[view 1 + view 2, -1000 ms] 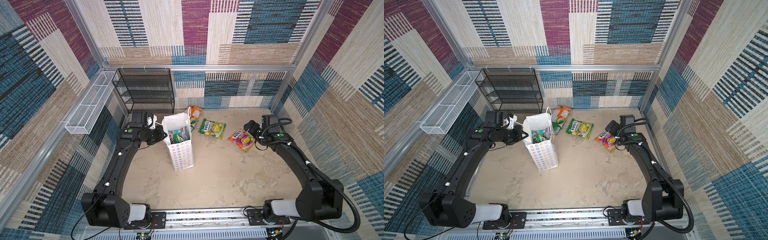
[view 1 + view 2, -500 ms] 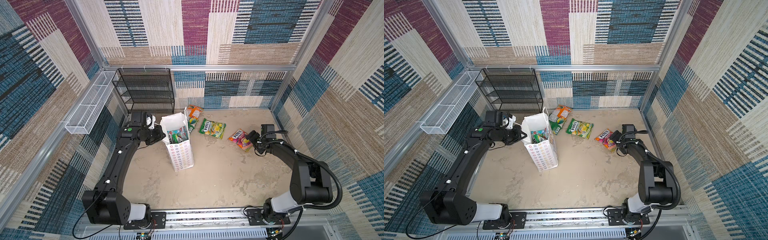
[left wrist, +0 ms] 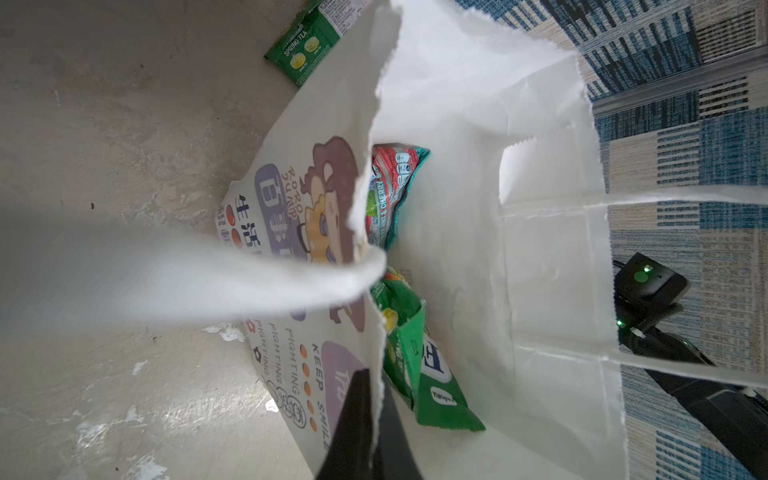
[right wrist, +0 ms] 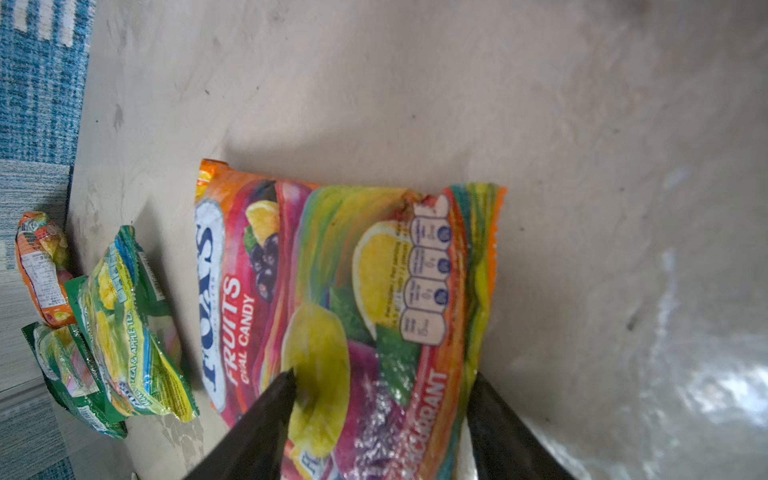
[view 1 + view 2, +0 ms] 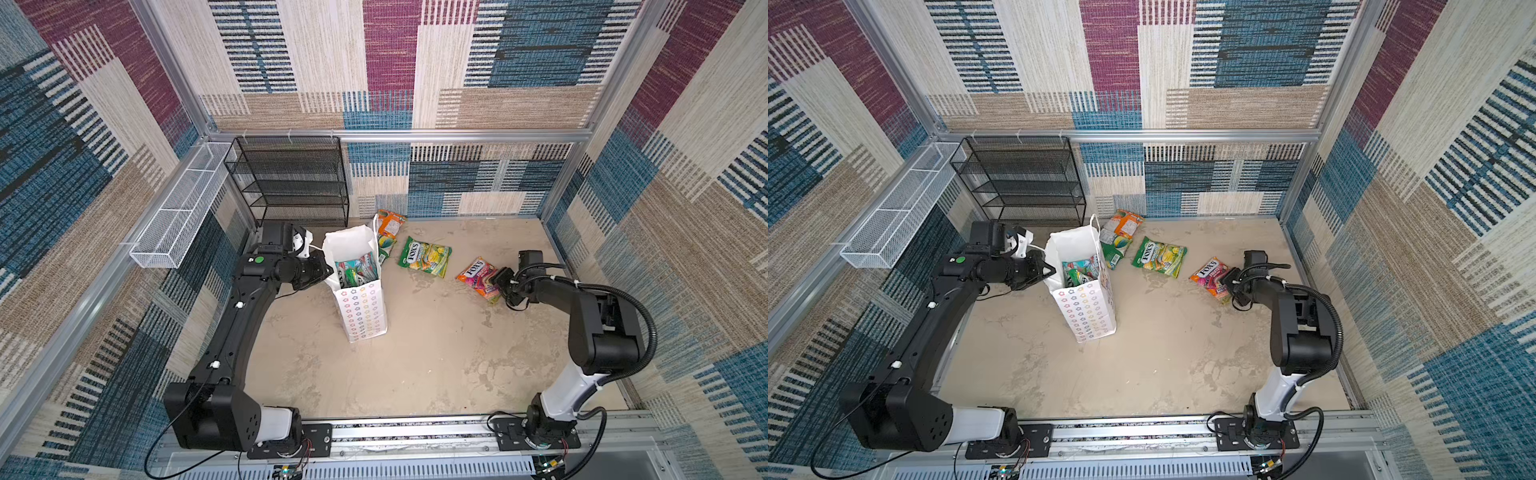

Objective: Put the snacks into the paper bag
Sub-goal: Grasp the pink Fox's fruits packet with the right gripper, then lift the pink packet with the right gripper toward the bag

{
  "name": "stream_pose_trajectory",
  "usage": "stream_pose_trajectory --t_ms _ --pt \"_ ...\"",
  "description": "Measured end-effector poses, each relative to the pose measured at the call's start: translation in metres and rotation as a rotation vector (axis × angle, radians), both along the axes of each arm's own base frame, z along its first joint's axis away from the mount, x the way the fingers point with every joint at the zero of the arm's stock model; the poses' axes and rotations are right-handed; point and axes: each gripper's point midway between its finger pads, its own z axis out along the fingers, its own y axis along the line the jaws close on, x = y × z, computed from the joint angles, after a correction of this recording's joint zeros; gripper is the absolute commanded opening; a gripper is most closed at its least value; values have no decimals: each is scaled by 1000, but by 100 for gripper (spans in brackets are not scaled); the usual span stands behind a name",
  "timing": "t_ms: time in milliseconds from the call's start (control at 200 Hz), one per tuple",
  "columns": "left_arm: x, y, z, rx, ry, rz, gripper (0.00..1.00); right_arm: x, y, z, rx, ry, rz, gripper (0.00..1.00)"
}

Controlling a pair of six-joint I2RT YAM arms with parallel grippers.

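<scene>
- White paper bag [image 5: 363, 307] is standing upright, the left gripper [image 3: 374, 399] pinching its rim.
- Right gripper [image 4: 382, 376] is straddling the FOX'S Fruits packet [image 4: 332, 270], jaws spread.

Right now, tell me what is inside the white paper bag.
A teal-and-red glossy packet and a green glossy packet show inside the white paper bag; anything beneath them is hidden.

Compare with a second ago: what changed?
The right gripper came down from over the fruit packet to its end, jaws now straddling it; the packet still lies flat. The left gripper stays shut on the bag rim; bag and other packets unmoved.
</scene>
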Motion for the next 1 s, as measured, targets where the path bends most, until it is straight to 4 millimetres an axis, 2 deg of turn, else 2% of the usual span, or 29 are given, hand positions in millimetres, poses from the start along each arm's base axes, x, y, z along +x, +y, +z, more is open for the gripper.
stream_pose_trajectory --t_ms 135,336,441,501,621,796,1002 --pt "0 0 0 -1 0 1 0 5 0 -3 -1 -10 1 49" --pt "1 3 0 -2 2 7 0 11 2 -9 11 -24 13 22" --pt "0 2 0 -6 0 4 0 9 5 -6 20 -35 28 10" --pt "0 1 1 -11 0 0 0 5 6 0 21 -30 32 6" --pt "-1 0 1 -15 1 -3 0 -2 8 27 24 -49 38 1" --pt "-1 -1 1 -19 1 -6 0 6 11 90 13 -178 70 0" --pt "-1 -2 3 -28 -5 -12 0 3 13 155 -16 -298 110 0"
